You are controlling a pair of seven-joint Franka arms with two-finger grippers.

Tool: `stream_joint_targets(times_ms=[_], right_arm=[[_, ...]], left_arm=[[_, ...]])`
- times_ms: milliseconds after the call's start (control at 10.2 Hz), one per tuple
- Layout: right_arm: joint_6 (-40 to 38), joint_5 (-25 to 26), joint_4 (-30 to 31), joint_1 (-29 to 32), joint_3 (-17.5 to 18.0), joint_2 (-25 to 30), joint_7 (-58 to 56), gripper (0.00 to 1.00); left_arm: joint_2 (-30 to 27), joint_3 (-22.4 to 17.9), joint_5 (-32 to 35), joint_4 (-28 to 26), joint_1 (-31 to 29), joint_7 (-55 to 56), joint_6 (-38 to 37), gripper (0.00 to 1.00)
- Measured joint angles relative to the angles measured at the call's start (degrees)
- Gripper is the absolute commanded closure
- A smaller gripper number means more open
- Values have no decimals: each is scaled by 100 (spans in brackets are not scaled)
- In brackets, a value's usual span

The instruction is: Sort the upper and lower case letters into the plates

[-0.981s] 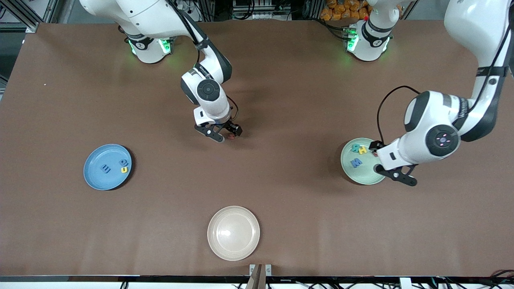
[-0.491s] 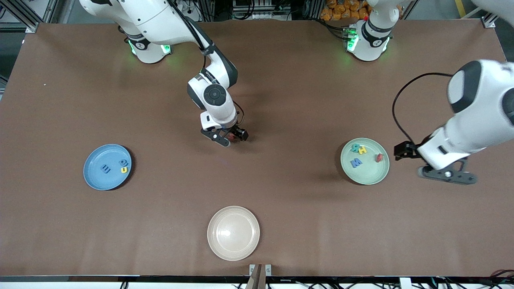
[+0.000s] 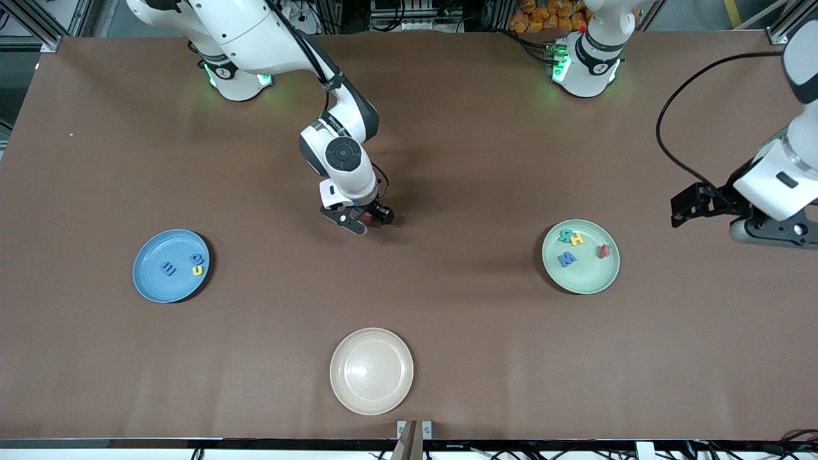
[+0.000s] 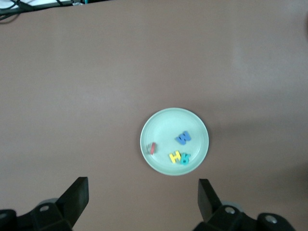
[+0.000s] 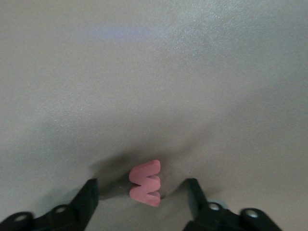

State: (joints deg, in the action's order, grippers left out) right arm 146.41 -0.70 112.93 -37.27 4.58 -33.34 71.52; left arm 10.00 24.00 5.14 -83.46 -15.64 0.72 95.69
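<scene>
My right gripper (image 3: 365,218) is open and low at the table's middle, its fingers on either side of a pink-red letter (image 5: 146,183) without touching it; the right wrist view shows the gripper (image 5: 142,192) around it. The mint green plate (image 3: 591,278) holds teal (image 3: 565,234), yellow (image 3: 577,239), blue (image 3: 567,259) and red (image 3: 602,251) letters. The blue plate (image 3: 153,284) holds two blue (image 3: 169,269) letters (image 3: 197,259) and a yellow (image 3: 197,270) one. My left gripper (image 3: 722,220) is open and empty, raised over bare table beside the mint plate (image 4: 161,125), toward the left arm's end.
A cream-white plate (image 3: 371,370) stands empty near the front edge at the table's middle. The brown table (image 3: 447,160) stretches bare between the plates.
My left gripper has left the mint plate and swung up toward the left arm's end, leaving the red letter in the plate. My right gripper shifted slightly around the pink-red letter.
</scene>
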Motion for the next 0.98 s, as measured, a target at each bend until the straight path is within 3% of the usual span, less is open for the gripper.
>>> stream_joint_targets(times_ms=[687,981], right_arm=[[-279,14,-149,66,-23,180,-270,100],[-1551,30,-309,1196,-83,949,-1989,100]], left_arm=[[-20,-58,-238,322,-3,163,-755,0],[-108,-101,-265,346,-1,200,-804,0]])
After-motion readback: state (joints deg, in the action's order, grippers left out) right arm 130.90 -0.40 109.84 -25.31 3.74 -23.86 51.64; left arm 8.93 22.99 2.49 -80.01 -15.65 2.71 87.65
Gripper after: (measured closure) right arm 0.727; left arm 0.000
